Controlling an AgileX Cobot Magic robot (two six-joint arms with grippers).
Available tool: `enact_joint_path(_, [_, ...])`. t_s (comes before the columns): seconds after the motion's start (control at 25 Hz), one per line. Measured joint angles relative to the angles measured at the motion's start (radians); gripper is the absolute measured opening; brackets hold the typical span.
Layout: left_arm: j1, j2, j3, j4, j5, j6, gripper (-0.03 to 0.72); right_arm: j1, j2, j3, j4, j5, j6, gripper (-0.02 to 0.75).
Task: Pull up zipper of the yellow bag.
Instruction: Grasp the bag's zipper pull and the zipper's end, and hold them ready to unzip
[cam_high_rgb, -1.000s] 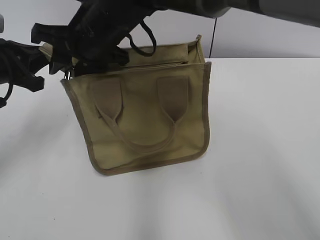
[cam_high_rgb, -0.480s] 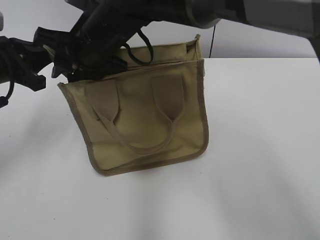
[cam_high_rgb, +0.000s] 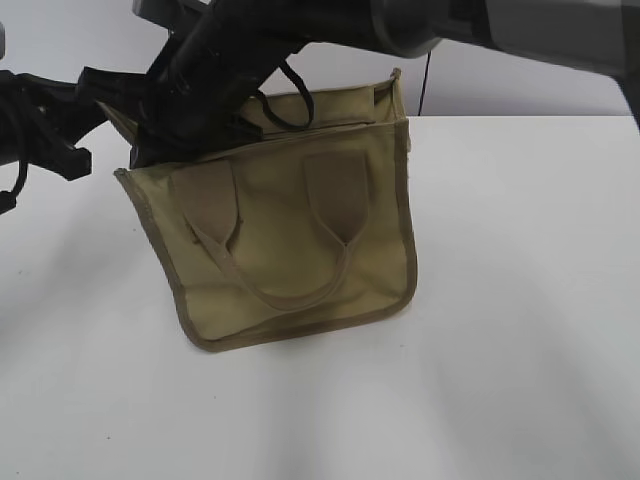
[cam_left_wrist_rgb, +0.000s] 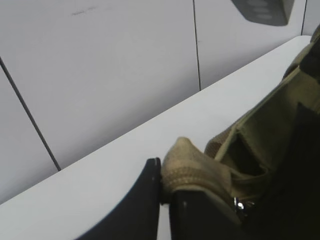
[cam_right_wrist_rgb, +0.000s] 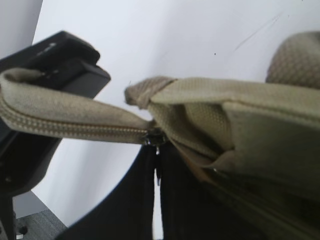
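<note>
We are losing the yellow bag (cam_high_rgb: 290, 240)'s top left corner behind the right gripper (cam_high_rgb: 150, 135), and the zipper (cam_right_wrist_rgb: 155, 137) is perhaps blurring there.

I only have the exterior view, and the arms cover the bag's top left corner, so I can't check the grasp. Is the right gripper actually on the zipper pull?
Observer: It looks so. In the right wrist view, the right gripper has its fingers nearly together, with the silver pull of the zipper at their tips.
Operator: And the left one?
Observer: The left wrist view shows the left gripper pinching a folded fabric end of the yellow bag.
Operator: Which stretch of teeth is closed?
Observer: In the right wrist view, the teeth are meshed from the pull out toward the pinched end. Folds hide the other side of the pull.
</note>
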Motion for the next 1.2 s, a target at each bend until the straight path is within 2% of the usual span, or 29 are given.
enact_joint_path(0.44, [0.000, -0.010, 0.000, -0.015, 0.028, 0.000, 0.008, -0.034, -0.118, 0.000, 0.002, 0.089, -0.140, -0.013])
enact_joint_path(0.8, [-0.007, -0.016, 0.000, -0.011, 0.073, 0.000, 0.008, -0.093, -0.129, -0.040, 0.165, 0.197, -0.313, -0.014])
enact_joint_path(1.2, [-0.016, -0.018, 0.000, -0.019, 0.089, -0.016, 0.008, -0.175, -0.129, -0.048, 0.214, 0.341, -0.374, -0.014])
